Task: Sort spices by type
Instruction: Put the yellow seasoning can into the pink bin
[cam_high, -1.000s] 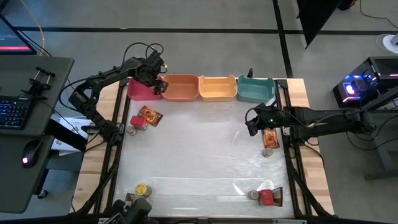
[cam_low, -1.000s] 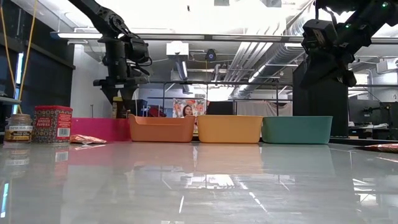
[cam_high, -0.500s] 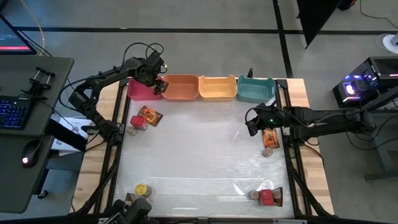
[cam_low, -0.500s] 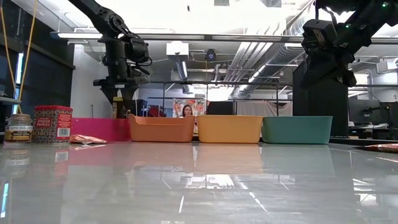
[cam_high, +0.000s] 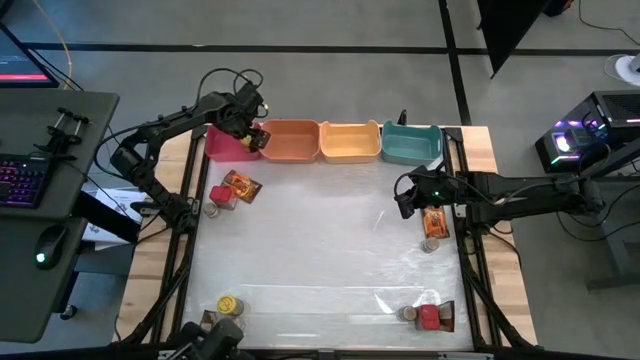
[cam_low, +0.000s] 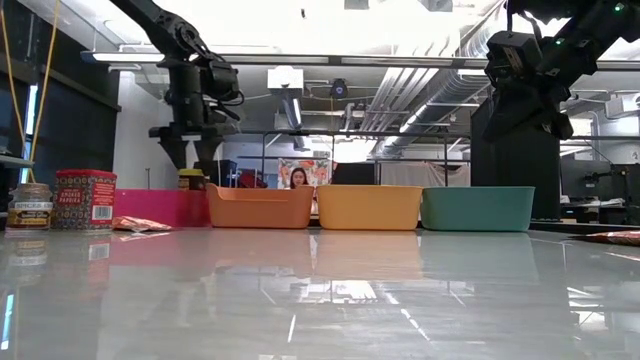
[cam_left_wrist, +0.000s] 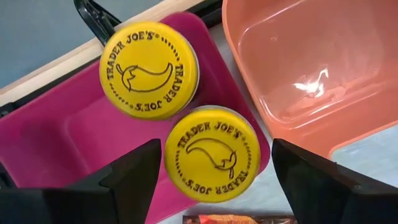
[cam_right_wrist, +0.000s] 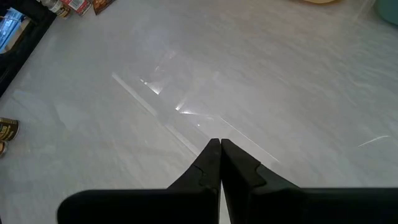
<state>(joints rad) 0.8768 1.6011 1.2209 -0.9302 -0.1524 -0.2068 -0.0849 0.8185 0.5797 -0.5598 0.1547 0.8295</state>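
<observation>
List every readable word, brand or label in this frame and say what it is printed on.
"TRADER JOE'S ... TRADER JOE'S", ringing a chili drawing: lid of one yellow-lidded jar in the pink bin.
Same wording: lid of the second yellow-lidded jar, between the left tool's fingers.
Red box and small jar, low view: labels too small to read.

Foil packet (cam_left_wrist: 239, 218) cut off by the left wrist view's edge.

Lids of two yellow-lidded jars (cam_left_wrist: 211, 154): "TRADER JOE'S", printed twice around each
Red box (cam_low: 85, 199): "SMOKED PAPRIKA", hardly readable
</observation>
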